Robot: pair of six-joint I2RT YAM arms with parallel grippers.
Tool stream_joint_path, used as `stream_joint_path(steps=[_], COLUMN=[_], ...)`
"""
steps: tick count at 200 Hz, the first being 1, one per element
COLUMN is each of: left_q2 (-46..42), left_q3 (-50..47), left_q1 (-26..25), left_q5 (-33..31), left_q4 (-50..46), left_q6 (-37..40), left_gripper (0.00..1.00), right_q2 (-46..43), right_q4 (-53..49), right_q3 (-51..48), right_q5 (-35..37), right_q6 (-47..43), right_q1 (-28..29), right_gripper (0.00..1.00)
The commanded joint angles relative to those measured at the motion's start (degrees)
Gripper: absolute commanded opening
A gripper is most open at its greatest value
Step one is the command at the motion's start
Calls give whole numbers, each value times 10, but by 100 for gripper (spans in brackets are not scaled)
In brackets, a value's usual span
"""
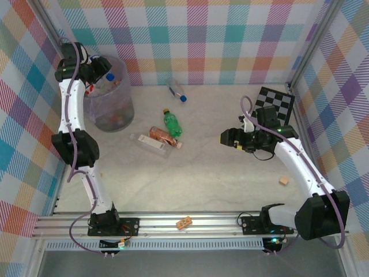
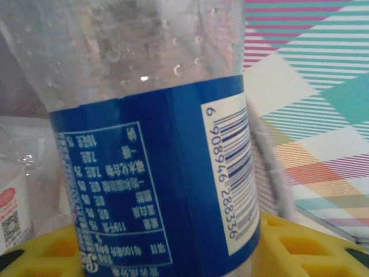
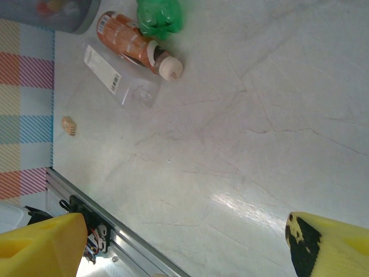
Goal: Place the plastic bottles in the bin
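progress looks partial: left gripper point(image 1: 102, 74) grips a blue-labelled bottle point(image 2: 155, 173) between its jaws, bin point(image 1: 124, 112) just below. right gripper point(image 3: 184, 242) gapes empty; green bottle point(image 3: 159, 14), amber bottle point(image 3: 124, 40), flat clear bottle point(image 3: 118, 81), blue-capped bottle point(image 1: 177, 90) lie ahead, unbinned.

The right gripper point(image 3: 184, 248) has its jaws spread wide: one yellow fingertip point(image 3: 40, 245) at the lower left, the other (marked with a black patch) at the lower right, with bare pale marbled tabletop point(image 3: 242, 133) between them. Toward the top, an amber plastic bottle with an orange label and white cap point(image 3: 130, 43) lies just beside a crumpled green plastic bottle point(image 3: 159, 14) and against a clear flattened plastic bottle with a white barcode label point(image 3: 118, 81). A small tan wooden block point(image 3: 69, 125) sits apart, near the table's edge.
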Motion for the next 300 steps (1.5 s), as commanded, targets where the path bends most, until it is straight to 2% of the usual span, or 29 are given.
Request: stream_joint_path(steps=[1,20,28,43,55,63,106,130,170,235,279,300], left_q2=[13,30,35,39,40,39,25,13,-23,-108,-199,-260], left_q3=[33,31,30,25,24,24,24,24,24,14,-55,-119], left_q1=[6,6,6,6,6,6,6,6,6,5,-11,-39], left_q5=[-31,-36,-36,-36,-35,-35,-48,-51,-61,-62,-58,-75], left_q4=[-25,-32,-36,-38,-38,-38,-39,-42,-43,-49,-30,-11], left_q6=[-16,-21,-21,-21,-19,-17,-8,2,23,63,75,86], left_gripper=[4,4,6,24,47,58,81,89,95,97,97,97], right_q2=[-16,-17,-18,-19,-19,-19,-17,-18,-7,6,25,33], right_q4=[-12,-13,-12,-12,-11,-10,-5,1,6,19,13,17], right_q3=[-9,-12,-13,-17,-18,-19,-19,-20,-8,5,31,45], right_q5=[11,17,19,22,23,25,26,23,24,24,38,54], right_q6=[-9,-10,-10,-12,-13,-14,-19,-24,-34,-35,-45,-51], right_q1=[3,3,3,3,3,3,4,3,3,3,3,3], right_gripper=[89,89,89,89,89,89,90,90,90,90,89,89])
